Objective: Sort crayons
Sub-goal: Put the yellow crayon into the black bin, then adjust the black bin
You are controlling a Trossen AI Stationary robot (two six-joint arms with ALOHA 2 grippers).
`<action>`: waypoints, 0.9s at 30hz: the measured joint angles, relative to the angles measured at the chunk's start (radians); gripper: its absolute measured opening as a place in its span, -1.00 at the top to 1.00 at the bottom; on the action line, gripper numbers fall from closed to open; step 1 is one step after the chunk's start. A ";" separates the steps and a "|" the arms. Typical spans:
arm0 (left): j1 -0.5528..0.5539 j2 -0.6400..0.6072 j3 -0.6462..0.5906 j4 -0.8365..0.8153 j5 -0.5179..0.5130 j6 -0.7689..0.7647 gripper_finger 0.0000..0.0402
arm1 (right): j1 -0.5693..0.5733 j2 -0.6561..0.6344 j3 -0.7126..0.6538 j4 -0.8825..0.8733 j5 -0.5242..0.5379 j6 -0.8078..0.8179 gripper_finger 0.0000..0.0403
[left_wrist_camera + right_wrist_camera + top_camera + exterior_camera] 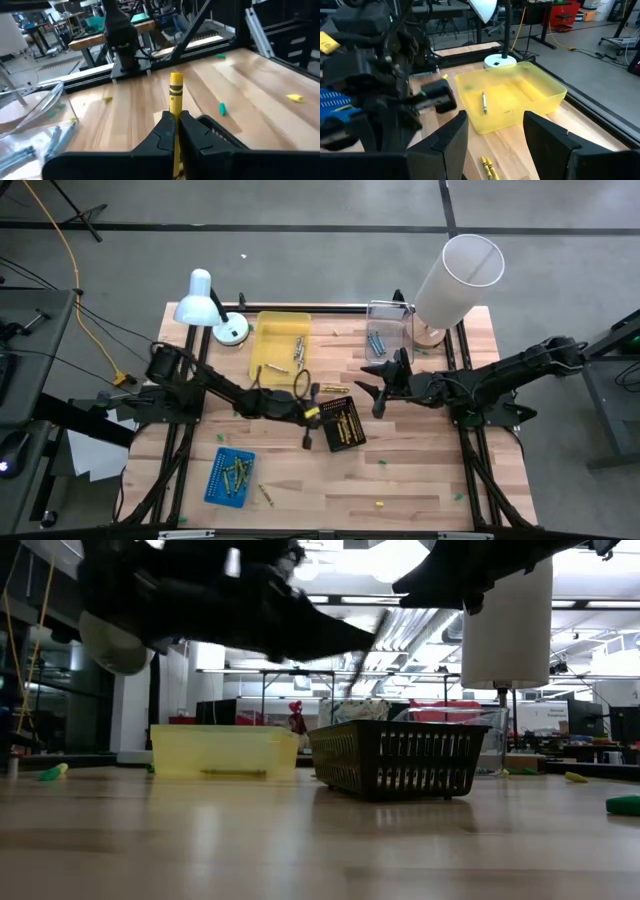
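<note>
- Left wrist view shows your left gripper (176, 131) clamped on a yellow crayon (175, 95), upright, above the black basket (343, 423) at table centre.
- It looks light, stiff and waxy; hold mid-shaft, gently.
- Your right gripper (377, 388) hovers open nearby.

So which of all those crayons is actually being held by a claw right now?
The yellow crayon pinched upright in the left claw above the black basket. The other crayons lie loose in trays or on the table.
</note>
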 joint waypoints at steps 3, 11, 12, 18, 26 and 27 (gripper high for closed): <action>0.001 0.057 0.046 -0.004 -0.007 0.001 1.00 | 0.000 0.000 0.000 -0.002 -0.001 0.000 0.08; 0.000 0.111 0.097 -0.003 -0.038 0.044 0.93 | 0.001 0.000 0.000 -0.020 -0.002 0.009 0.08; 0.000 0.111 0.098 -0.005 -0.049 0.045 0.90 | 0.001 0.000 0.000 -0.023 -0.002 0.019 0.08; -0.011 0.111 0.098 -0.008 -0.099 0.055 0.62 | 0.002 0.000 0.000 -0.026 -0.002 0.026 0.08; -0.035 0.091 0.098 -0.058 -0.236 0.056 0.21 | 0.002 0.000 0.000 -0.026 -0.002 0.026 0.08; -0.040 0.069 0.097 -0.090 -0.271 0.064 0.18 | 0.002 0.000 0.000 -0.030 -0.002 0.027 0.08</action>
